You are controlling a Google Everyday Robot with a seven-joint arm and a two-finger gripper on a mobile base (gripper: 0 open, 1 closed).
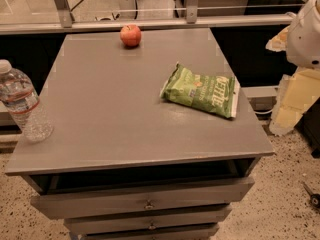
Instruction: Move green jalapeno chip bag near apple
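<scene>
The green jalapeno chip bag (201, 91) lies flat on the right side of the grey table top (115, 119), close to the right edge, with its white "Kettle" lettering facing up. The apple (130, 35) is small, round and red with a yellowish patch, and sits at the far edge of the table, left of the middle. The bag and the apple are well apart. My gripper is in view; its white rounded body shows at the upper right edge, beyond the table's right side.
A clear plastic water bottle (22, 104) stands at the table's left edge. Slightly open drawers (145, 201) sit under the top. A rail and glass wall (150, 21) run behind the table. The yellowish fingers of my gripper are in the air at right.
</scene>
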